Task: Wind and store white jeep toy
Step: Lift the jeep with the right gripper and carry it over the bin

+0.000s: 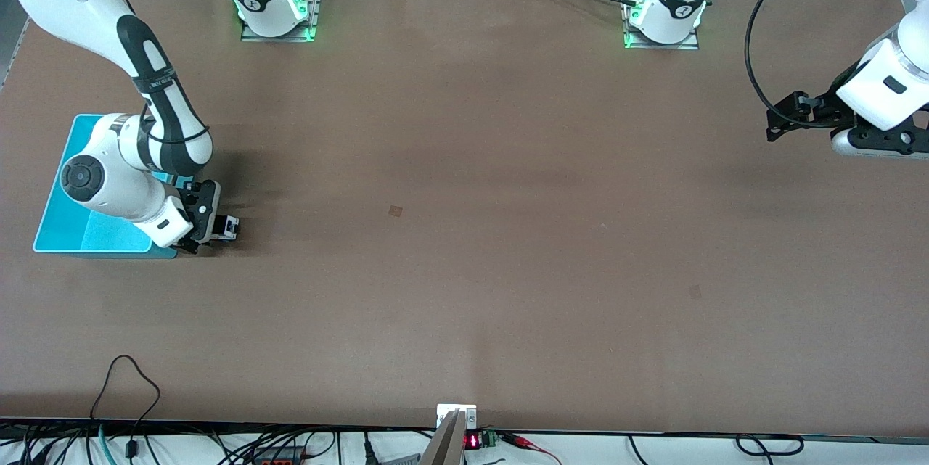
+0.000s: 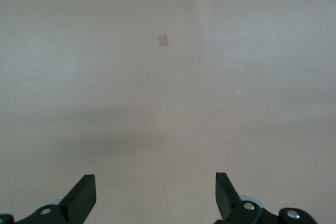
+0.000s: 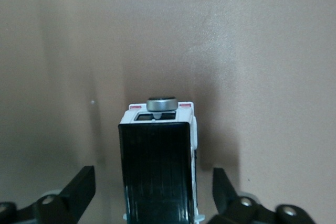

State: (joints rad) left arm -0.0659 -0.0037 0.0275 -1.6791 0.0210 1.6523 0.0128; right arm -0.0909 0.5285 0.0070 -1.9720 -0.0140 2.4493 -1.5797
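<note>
The white jeep toy [image 1: 230,225] stands on the brown table beside the turquoise bin [image 1: 72,233], on the side toward the left arm's end. My right gripper [image 1: 216,230] is low over it, open, with a finger on each side. In the right wrist view the jeep [image 3: 155,145] shows its black roof and a round grey knob at one end; it sits between the open fingers of my right gripper [image 3: 154,184] with a gap on both sides. My left gripper [image 1: 775,124] waits, open and empty, above the left arm's end of the table; its wrist view [image 2: 155,187] shows only bare table.
The bin's open tray lies partly under the right arm's wrist. Small darker patches mark the table [image 1: 395,210] near its middle and again nearer the front camera [image 1: 695,291]. Cables hang along the table's front edge.
</note>
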